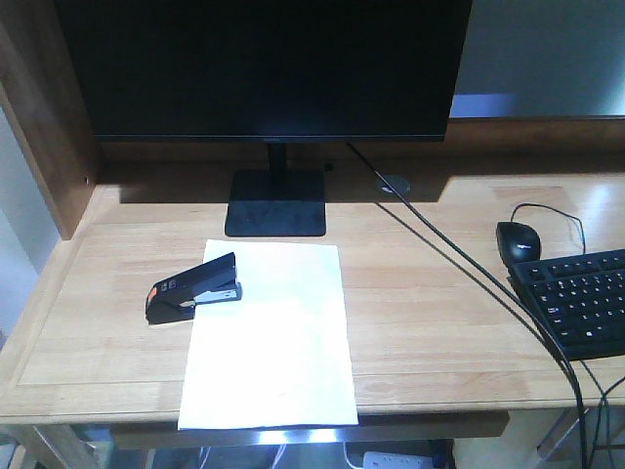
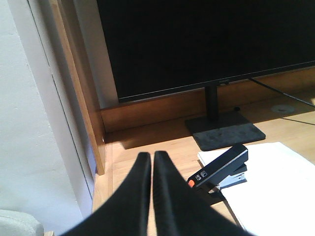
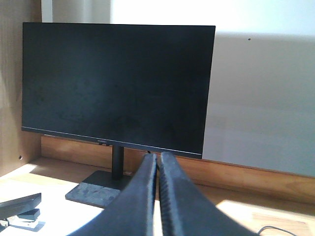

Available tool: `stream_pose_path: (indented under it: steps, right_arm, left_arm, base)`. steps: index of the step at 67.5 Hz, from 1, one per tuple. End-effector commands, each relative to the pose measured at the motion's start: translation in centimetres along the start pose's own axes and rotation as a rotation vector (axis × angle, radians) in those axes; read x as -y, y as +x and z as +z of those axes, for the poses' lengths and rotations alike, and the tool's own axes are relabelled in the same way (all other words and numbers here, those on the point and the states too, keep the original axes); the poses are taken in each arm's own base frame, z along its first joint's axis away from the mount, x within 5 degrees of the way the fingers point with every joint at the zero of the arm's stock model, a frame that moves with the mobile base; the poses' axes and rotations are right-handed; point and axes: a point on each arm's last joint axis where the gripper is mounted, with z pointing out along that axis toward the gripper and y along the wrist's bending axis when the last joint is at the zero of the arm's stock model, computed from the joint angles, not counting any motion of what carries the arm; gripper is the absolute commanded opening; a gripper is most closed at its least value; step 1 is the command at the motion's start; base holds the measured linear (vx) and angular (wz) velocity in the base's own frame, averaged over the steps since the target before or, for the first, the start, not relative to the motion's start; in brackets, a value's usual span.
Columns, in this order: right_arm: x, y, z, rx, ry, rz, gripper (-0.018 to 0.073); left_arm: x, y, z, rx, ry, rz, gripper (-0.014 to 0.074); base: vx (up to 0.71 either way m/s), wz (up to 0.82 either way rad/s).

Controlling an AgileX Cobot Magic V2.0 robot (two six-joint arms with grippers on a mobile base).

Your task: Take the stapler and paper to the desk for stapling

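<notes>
- Already the paper (image 1: 270,337) lies flat on the desk (image 1: 430,293), its near edge at the desk's front lip, and the stapler (image 1: 193,288) sits over its top-left corner.
- Both the left gripper (image 2: 152,162) and right gripper (image 3: 158,162) hover off the desk with jaws together, holding nothing.
- Fetching looks done; pressing the stapler down seems next.
- Open room lies left of the stapler; the monitor (image 1: 264,68) stands behind, the keyboard (image 1: 576,303) well right.

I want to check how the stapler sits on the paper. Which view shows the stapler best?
The exterior front-facing view: the whole stapler shows from above, its front end over the left edge of the paper. The left wrist view shows it close, from the side. The right wrist view catches only part of it at the frame's lower left.
</notes>
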Motion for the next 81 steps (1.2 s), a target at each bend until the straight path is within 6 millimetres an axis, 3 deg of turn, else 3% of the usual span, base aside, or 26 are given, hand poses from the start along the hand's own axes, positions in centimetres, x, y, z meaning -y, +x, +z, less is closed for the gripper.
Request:
stream_pose_path:
  steps: [1,30,44,57,67,75,81]
  right_arm:
    - [0.3,-0.8,0.1,0.014,0.025,-0.045,-0.0009]
    - [0.3,-0.8,0.1,0.014,0.025,-0.045,-0.0009]
    - [0.3,-0.8,0.1,0.014,0.025,-0.045,-0.0009]
    - [0.3,-0.8,0.1,0.014,0.024,-0.045,-0.0009]
    - [0.3,-0.8,0.1,0.014,0.024,-0.045,-0.0009]
    - [0.3,-0.8,0.1,0.014,0.024,-0.045,-0.0009]
    - [0.3,-0.8,0.1,0.014,0.024,-0.045,-0.0009]
  left_arm:
    - [-0.2,-1.3,-0.1,0.082,-0.016,-0.022,-0.0007]
    - [-0.2,-1.2,-0.1,0.080,-0.016,-0.023,-0.0007]
    - [-0.2,0.9,0.6,0.024,-0.032,0.045,-0.0007]
    - [0.0,4.1,1.5,0.026,-0.052,0.060,-0.0007]
    - [0.3,6.9,2.2,-0.003,-0.053,-0.107,-0.0007]
    - [0.2,6.9,2.3,0.025,-0.064,-0.223,-0.0007]
    - [0.1,6.5,2.3,0.063,-0.070,-0.210,-0.0007]
  base:
    - [0.00,0.00]
    - [0.00,0.00]
    - [0.00,0.00]
    - [0.00,0.00]
    - [0.00,0.00]
    - [0.00,0.00]
    - [0.00,0.00]
